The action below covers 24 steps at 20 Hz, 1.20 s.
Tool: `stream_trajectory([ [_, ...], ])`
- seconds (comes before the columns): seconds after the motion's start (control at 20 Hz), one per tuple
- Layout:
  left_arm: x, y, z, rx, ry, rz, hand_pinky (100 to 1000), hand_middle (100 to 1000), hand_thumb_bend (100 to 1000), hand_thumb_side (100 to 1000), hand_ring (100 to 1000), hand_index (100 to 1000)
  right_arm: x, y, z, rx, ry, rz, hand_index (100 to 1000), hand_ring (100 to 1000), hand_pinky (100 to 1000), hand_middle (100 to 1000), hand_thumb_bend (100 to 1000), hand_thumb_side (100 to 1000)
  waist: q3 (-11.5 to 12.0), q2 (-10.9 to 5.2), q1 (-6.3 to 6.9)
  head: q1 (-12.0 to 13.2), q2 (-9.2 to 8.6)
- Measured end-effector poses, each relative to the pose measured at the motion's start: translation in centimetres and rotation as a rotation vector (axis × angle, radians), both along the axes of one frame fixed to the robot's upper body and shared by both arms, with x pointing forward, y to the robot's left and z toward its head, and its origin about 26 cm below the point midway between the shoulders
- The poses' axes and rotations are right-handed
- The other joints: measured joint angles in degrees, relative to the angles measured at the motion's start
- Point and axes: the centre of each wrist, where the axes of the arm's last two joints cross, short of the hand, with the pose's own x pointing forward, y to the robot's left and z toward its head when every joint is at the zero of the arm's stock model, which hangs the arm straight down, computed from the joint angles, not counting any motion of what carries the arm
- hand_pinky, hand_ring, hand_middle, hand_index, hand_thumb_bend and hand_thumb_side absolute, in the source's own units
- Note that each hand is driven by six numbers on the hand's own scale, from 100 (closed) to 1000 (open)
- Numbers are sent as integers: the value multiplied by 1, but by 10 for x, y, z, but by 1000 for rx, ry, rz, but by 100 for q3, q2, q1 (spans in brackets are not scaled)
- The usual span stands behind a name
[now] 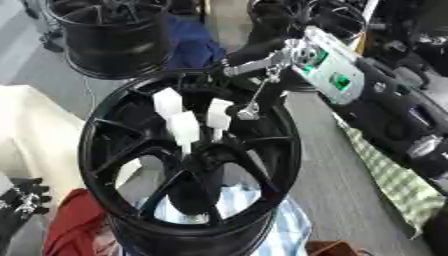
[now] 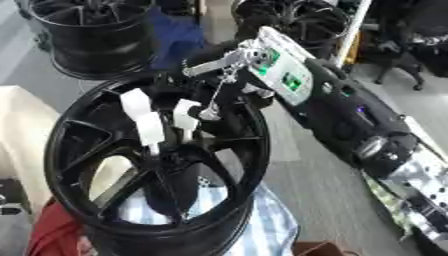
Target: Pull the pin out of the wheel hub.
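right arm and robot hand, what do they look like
The right arm is bulky, black and glossy, with silver joints. Near the wrist sits a white panel with green patches. The right robot hand has slim silver metal fingers and thin linkage rods.

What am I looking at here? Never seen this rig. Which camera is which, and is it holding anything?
Both pictures come from a stereo camera in a humanoid robot's head, looking down: the left eye view and the right eye view show the same moment. In the centre stands a black spoked alloy wheel hub with three white block-shaped pins sticking up near its middle. The robot's right hand, silver and black, reaches in from the upper right over the hub's rim; whether its fingers hold anything cannot be told. The left hand shows at the lower left edge. More black wheels stand behind.
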Motion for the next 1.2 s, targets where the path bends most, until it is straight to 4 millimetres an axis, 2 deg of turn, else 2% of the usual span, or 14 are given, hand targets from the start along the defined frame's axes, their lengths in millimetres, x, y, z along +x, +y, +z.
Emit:
stream_trajectory([
  [0.05,0,0,0,0,0,0,653,691,100,531,707,838,1,-1,-1,-2,2,-6,997,927,839,947,100,285,-1,1,0,0,0],
  [0.2,0,0,0,0,-1,0,652,690,100,531,707,837,5,-6,-2,-4,5,-28,999,927,839,946,100,359,-5,2,4,-1,0],
  [0.4,0,0,0,1,-1,0,653,690,100,531,707,837,9,-11,-3,-9,8,-60,1000,926,841,940,100,428,-7,3,6,-6,0],
  [0.65,0,0,0,1,-2,0,653,690,100,531,708,837,14,-11,-9,-26,14,-92,998,917,832,923,100,476,-6,3,8,-11,0],
  [1.2,0,0,0,1,-2,-1,653,690,100,530,708,837,21,-11,-22,-63,18,-132,987,871,801,882,100,520,-2,3,10,-33,0],
])
